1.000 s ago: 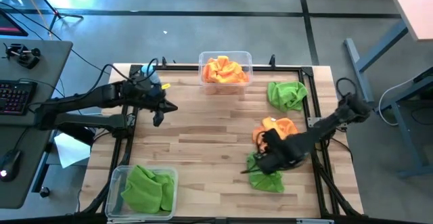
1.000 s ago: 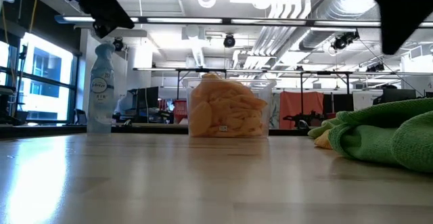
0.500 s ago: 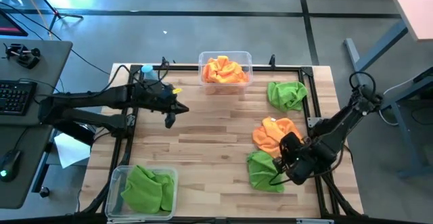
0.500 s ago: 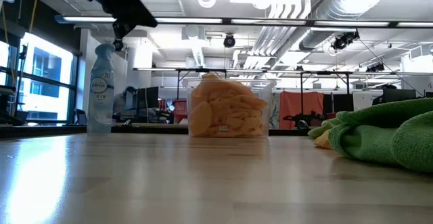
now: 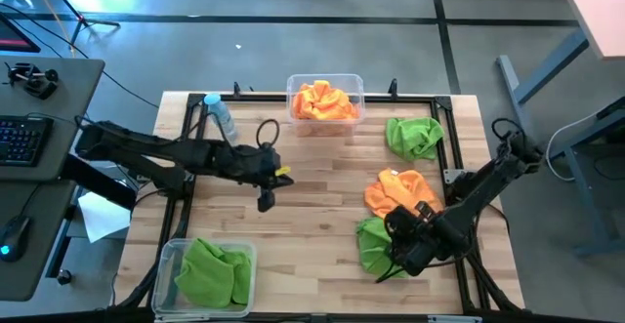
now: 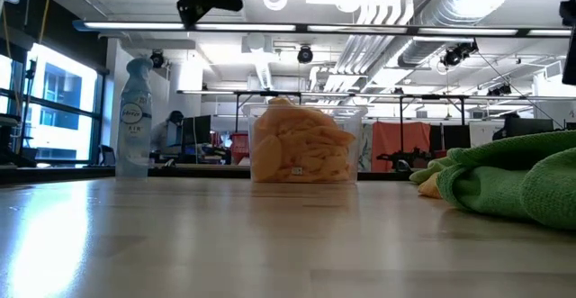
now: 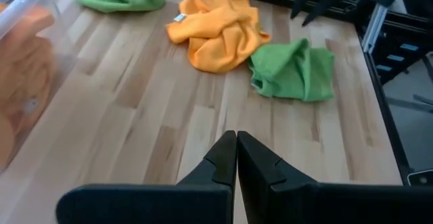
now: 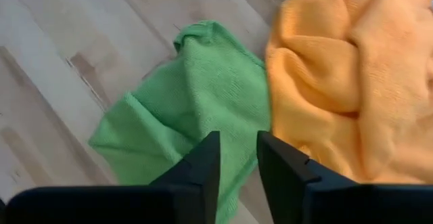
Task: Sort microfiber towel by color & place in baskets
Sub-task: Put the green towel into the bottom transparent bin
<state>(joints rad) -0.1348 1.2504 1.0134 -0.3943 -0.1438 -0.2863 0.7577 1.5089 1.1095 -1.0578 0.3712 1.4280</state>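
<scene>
Three microfiber towels lie loose on the right half of the table: a green one (image 5: 370, 244) nearest the front, an orange one (image 5: 395, 190) touching it, and another green one (image 5: 414, 136) farther back. My right gripper (image 8: 237, 158) hangs partly open well above the near green towel (image 8: 183, 109), fingers pointing down but not touching it. My left gripper (image 5: 266, 199) is shut and empty above the middle of the table. One basket (image 5: 325, 81) at the far edge holds orange towels. The other basket (image 5: 176, 250) at the front left holds green ones.
A spray bottle (image 5: 223, 118) stands at the far left of the table. The bare wood between the two grippers (image 5: 312, 206) is free. A black frame rail (image 5: 457, 167) runs along the table's right edge, close to the right arm.
My left gripper has swung from the far left of the table toward its middle and a little toward the near edge, staying shut. My right gripper has shifted toward the near edge, turning about its own axis, and now hangs over the near green towel's back part.
</scene>
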